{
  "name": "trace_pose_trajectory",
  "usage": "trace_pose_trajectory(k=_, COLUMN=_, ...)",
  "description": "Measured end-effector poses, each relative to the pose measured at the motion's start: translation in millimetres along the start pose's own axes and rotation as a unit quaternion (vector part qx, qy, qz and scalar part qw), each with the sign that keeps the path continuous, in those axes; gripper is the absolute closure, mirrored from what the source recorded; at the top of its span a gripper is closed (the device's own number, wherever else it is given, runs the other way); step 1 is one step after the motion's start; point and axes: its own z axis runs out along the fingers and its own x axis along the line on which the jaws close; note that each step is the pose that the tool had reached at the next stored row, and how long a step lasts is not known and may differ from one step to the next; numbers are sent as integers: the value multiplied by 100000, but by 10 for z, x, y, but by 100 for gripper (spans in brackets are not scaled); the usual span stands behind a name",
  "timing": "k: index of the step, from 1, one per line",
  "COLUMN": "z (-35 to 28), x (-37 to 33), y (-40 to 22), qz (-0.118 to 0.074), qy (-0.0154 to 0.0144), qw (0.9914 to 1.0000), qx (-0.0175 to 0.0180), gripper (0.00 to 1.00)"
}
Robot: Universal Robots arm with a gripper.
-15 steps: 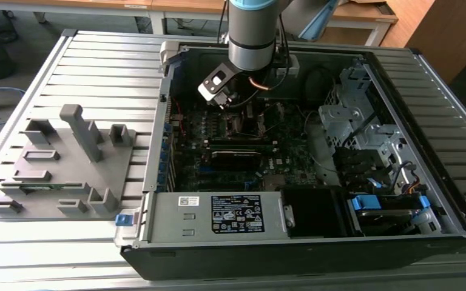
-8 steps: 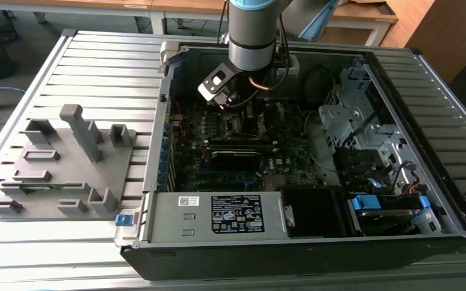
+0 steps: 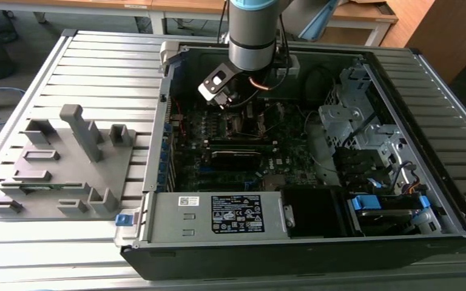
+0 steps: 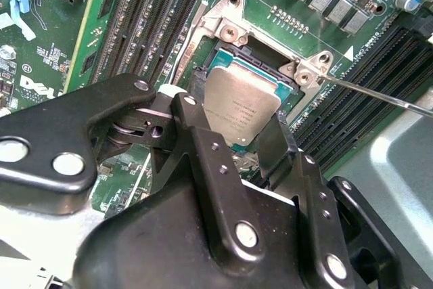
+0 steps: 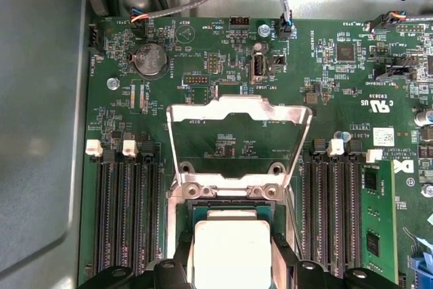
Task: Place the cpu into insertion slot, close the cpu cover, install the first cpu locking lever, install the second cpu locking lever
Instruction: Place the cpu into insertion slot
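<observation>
the cpu point(image 4: 240, 109) is gripped between the jaws at the insertion slot point(image 4: 220, 59), perhaps not yet seated; the cpu cover point(image 5: 237, 107) is left raised, so closing and locking are left undone.

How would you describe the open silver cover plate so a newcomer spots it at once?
Find the green motherboard inside the open black computer case. Between its two banks of long black memory slots sits the silver-rimmed square socket. Hinged open from it is the thin silver metal cover plate, the only frame with a large square window showing green board through.
</observation>
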Motion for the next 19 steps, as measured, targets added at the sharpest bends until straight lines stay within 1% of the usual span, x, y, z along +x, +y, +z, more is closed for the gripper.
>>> trace_pose_trajectory(k=14, z=2, x=0, y=13, qz=1, qy=-10, qw=100000, qx=2, gripper=46)
trace_pose_trajectory(k=19, z=1, x=0, y=-2, qz=-4, qy=9, qw=100000, qx=-3, gripper=46)
